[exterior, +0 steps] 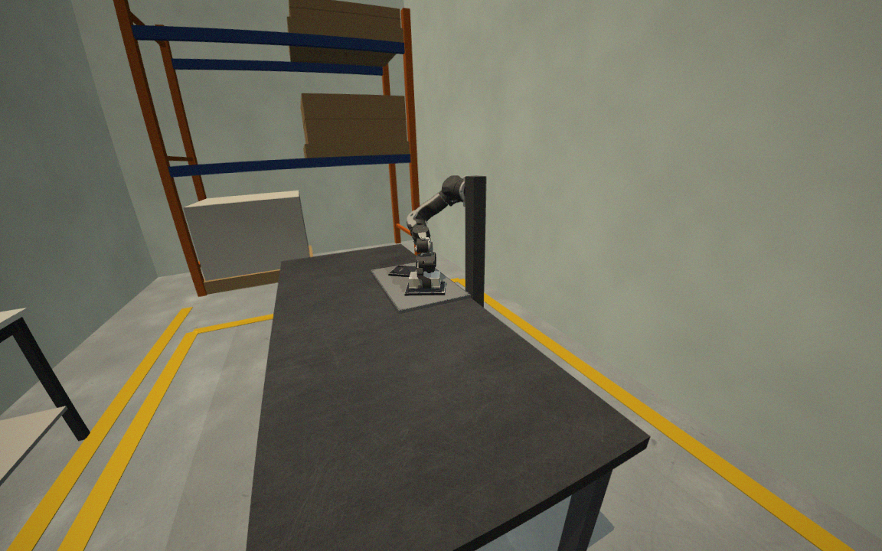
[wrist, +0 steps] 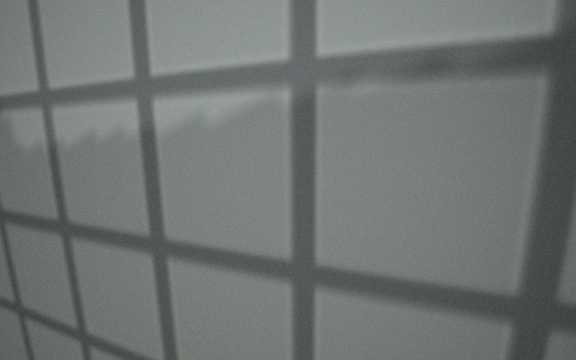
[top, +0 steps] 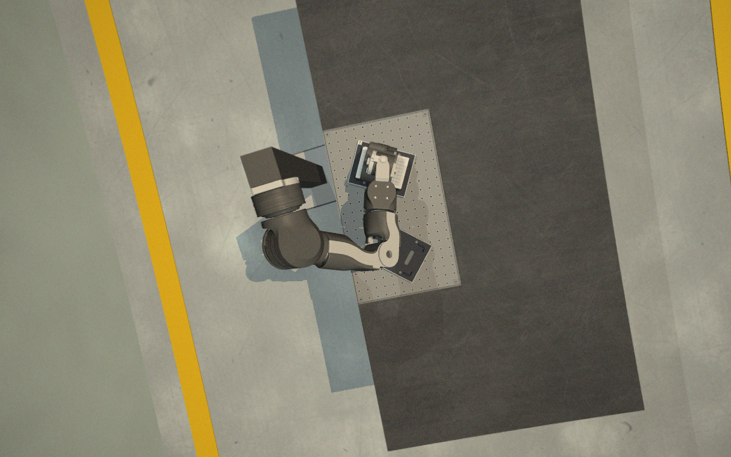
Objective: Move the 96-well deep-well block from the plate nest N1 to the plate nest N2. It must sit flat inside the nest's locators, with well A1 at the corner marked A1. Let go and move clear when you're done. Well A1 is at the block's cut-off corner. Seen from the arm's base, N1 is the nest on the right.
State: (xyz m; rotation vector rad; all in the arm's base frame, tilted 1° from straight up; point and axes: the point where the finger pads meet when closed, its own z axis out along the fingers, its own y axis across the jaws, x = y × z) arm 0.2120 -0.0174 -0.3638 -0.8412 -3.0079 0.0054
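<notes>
The white 96-well deep-well block (top: 402, 166) (exterior: 432, 279) is over the dark plate nest N2 (top: 402, 190) (exterior: 423, 292), the upper nest in the overhead view. It is low on the nest; I cannot tell whether it rests fully inside the locators. My gripper (top: 381, 158) (exterior: 423, 274) comes down from above and is shut on the block. The wrist view is filled by a blurred close-up of the block's well grid (wrist: 303, 200). The cut-off corner is hidden. The dark nest N1 (top: 414, 255) (exterior: 400, 270) is empty, partly under my elbow.
Both nests sit on a grey perforated plate (top: 441, 227) (exterior: 400, 311) on the dark table (top: 499, 341) (exterior: 396, 411). A dark upright post (exterior: 475, 239) stands at the table edge beside the plate. Shelving with boxes (exterior: 348, 123) stands behind.
</notes>
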